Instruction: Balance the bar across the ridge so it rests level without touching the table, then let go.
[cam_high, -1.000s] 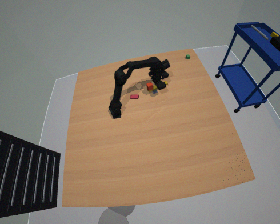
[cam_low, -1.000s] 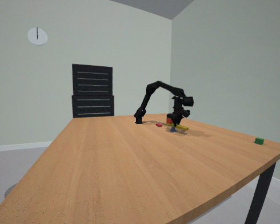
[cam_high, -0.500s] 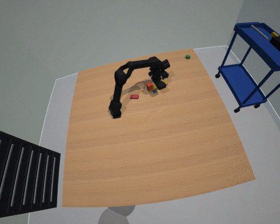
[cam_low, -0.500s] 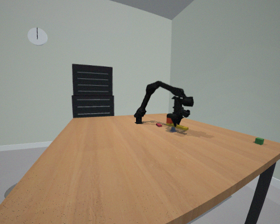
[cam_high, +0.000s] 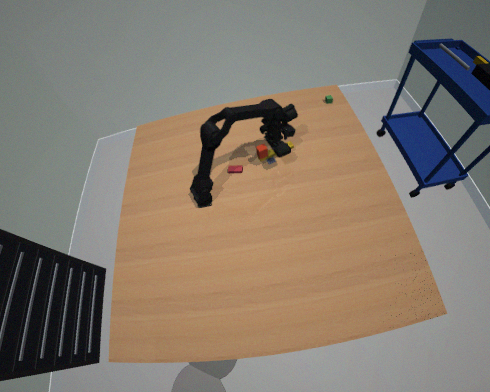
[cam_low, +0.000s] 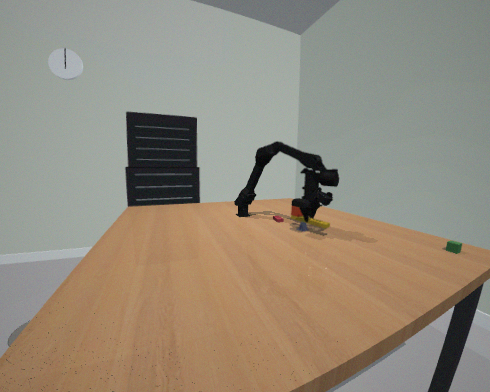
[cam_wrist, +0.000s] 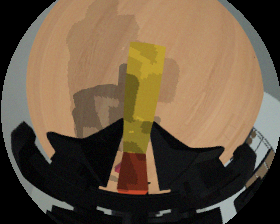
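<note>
The yellow bar (cam_high: 290, 145) (cam_low: 321, 223) (cam_wrist: 145, 90) carries a red-orange block (cam_high: 262, 151) (cam_low: 296, 211) (cam_wrist: 133, 172) on its end nearer the arm's base. My gripper (cam_low: 307, 218) (cam_wrist: 138, 122) is shut on the bar between the block and the far end. The small blue ridge (cam_high: 271, 161) (cam_low: 303, 227) stands on the table beneath the bar. In the exterior view the bar is above the table, its far end looking slightly lower. Whether it touches the ridge cannot be told. The ridge is hidden in the wrist view.
A flat crimson block (cam_high: 235, 169) (cam_low: 278, 219) lies between the arm's base and the ridge. A small green cube (cam_high: 328, 99) (cam_low: 454, 247) lies near the table's far edge in the top view. A blue cart (cam_high: 417, 145) stands off the table.
</note>
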